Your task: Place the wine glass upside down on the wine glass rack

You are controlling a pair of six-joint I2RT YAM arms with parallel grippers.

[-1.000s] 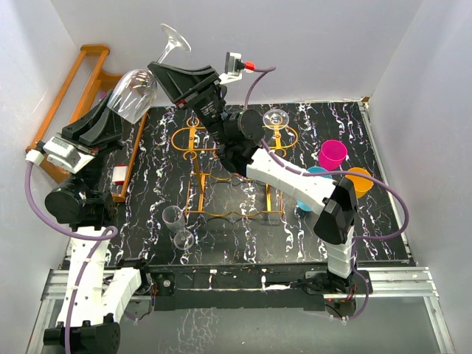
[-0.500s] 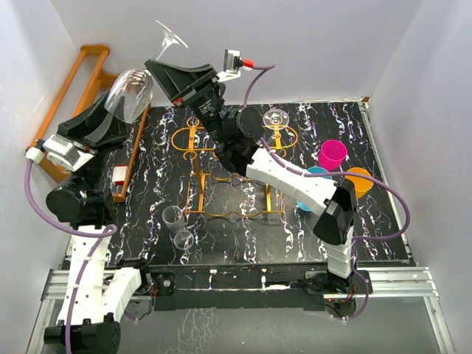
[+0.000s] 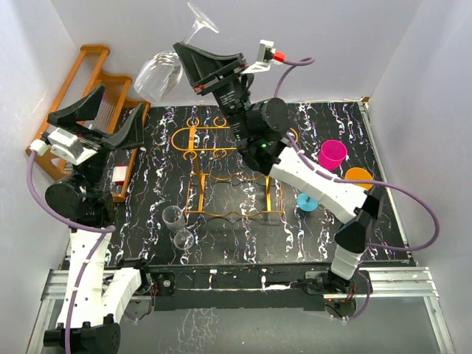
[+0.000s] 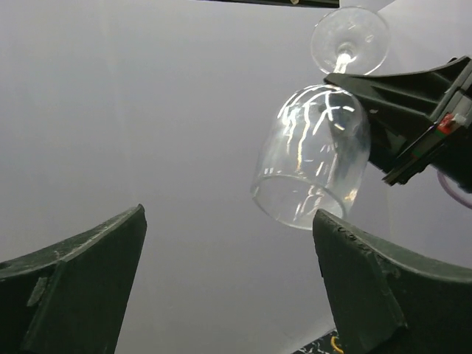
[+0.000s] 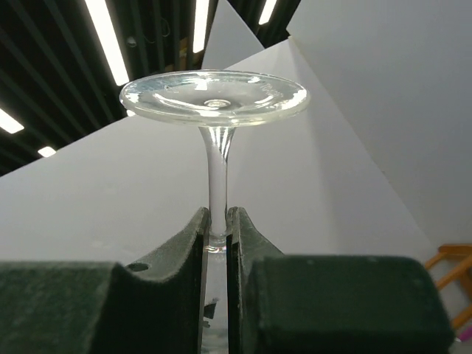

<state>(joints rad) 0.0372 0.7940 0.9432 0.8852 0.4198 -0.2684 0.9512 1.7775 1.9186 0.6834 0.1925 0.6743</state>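
Handover done; left gripper (image 3: 119, 101) has sprung wide and holds nothing; right gripper (image 5: 218, 221) alone pinches the stem, wine glass (image 3: 158, 74) swung up and rightward, foot uppermost.

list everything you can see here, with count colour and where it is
wine glass: 1, clear, in the air over the far left of the table, tilted with its foot up
wire rack: 1, orange-gold, middle of the table
wooden rack: 1, orange, far left
small clear glasses: 2, clear, near left of the wire rack
magenta cup: 1, right side
orange cup: 1, right side, partly behind the arm
blue cup: 1, right of the wire rack, partly hidden
table: 1, black with white marbling
left gripper: 1, black, open, holding nothing, below the glass
right gripper: 1, black, shut on the glass stem
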